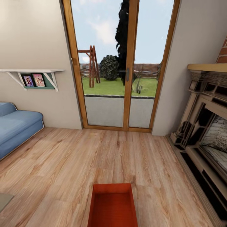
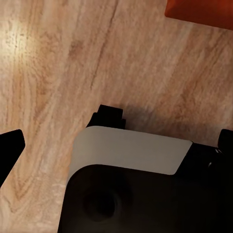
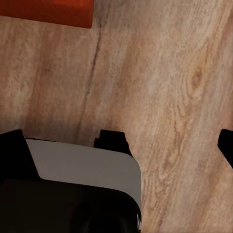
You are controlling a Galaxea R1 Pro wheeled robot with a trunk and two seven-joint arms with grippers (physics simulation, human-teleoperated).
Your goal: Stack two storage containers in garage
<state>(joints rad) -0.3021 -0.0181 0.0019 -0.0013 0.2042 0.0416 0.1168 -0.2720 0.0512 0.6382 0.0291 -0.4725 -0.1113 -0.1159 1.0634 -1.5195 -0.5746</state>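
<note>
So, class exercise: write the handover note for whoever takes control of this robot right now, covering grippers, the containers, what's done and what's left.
Left and right grippers: the wrist views look down at the wood-plank floor; fingers barely in frame, so open or shut cannot be told. Neither visibly holds anything.
One orange-red container sits on the living-room floor directly ahead of the robot, facing the glass doors, sofa to the left, fireplace to the right.
Done: nothing visibly moved to the garage.
Left: find the second container, carry both to the garage, stack them.

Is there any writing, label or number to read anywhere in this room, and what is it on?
None can be read.
The bin is plain, with no label.
The two framed pictures under the shelf show figures; any writing there is too small to tell.
</note>
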